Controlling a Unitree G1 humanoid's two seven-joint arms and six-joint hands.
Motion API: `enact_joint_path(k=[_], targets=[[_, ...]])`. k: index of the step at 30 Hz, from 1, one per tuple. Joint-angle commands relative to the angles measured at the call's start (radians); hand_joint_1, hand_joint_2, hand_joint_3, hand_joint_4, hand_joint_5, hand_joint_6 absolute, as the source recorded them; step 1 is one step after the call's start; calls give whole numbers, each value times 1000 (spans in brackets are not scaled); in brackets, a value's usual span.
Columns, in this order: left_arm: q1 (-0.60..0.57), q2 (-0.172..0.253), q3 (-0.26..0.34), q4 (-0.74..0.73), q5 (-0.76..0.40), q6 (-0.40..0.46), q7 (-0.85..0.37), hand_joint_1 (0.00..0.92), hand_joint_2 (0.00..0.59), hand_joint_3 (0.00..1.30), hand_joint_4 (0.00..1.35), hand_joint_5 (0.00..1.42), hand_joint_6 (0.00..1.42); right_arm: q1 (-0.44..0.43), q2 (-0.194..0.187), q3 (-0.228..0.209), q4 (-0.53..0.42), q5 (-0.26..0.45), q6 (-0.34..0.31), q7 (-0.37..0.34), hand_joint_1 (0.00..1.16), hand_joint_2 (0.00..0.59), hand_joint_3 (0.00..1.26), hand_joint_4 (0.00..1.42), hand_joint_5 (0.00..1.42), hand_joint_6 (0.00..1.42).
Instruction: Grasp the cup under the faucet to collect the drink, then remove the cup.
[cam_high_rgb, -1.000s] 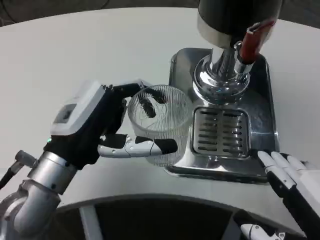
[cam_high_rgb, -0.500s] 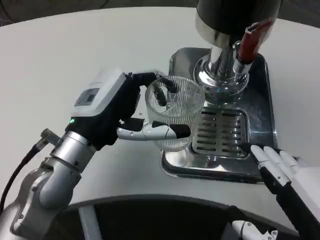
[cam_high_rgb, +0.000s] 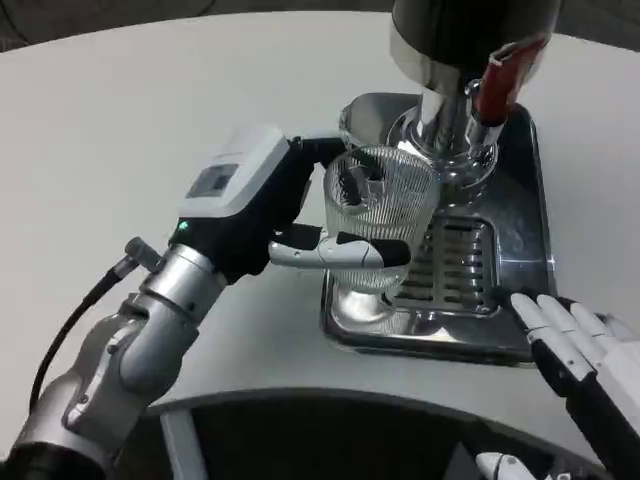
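The left hand's fingers are wrapped around the ribbed clear cup, a white-and-black finger crossing its front wall and darker fingers showing through the glass on the far side, so the left hand grips the cup firmly. The cup stands upright, and sits over the left edge of the metal drip tray, at about nine o'clock from the slotted grille (whether its base touches the tray or hangs just above it cannot be told). At one o'clock from the cup, very close, rises the chrome base of the dispenser, with its dark body above and a red tap handle at the upper right. The cup's rim lies just left of the chrome column, not squarely beneath the red handle. From the hand's white back a silver forearm runs down towards seven o'clock, a black cable beside it.

At five o'clock from the tray, the right hand rests by the tray's near right corner, its white fingers spread apart and holding nothing, tips near the tray's rim. The tray stands on the white bench, whose dark curved edge runs along the bottom.
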Motion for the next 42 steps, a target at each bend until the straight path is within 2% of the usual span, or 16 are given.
enact_joint_path(k=[1,10,22,42], targets=[[-51,-18,-25,27,16,1,34,522,14,1052,1209,1376,1424,25,37,-27,-15,33,-34,0,225,361,26,0,0,0],[-108,-45,-64,110,42,12,70,522,11,1051,1209,1376,1424,46,47,-80,-15,92,-75,6,225,361,26,0,0,0],[-190,-76,-119,228,54,8,123,522,11,1051,1209,1376,1424,43,41,-137,-15,143,-89,28,225,361,26,0,0,0],[-268,-119,-191,321,59,-16,163,522,14,1051,1209,1363,1424,22,46,-158,-15,150,-76,49,225,361,26,0,0,0]])
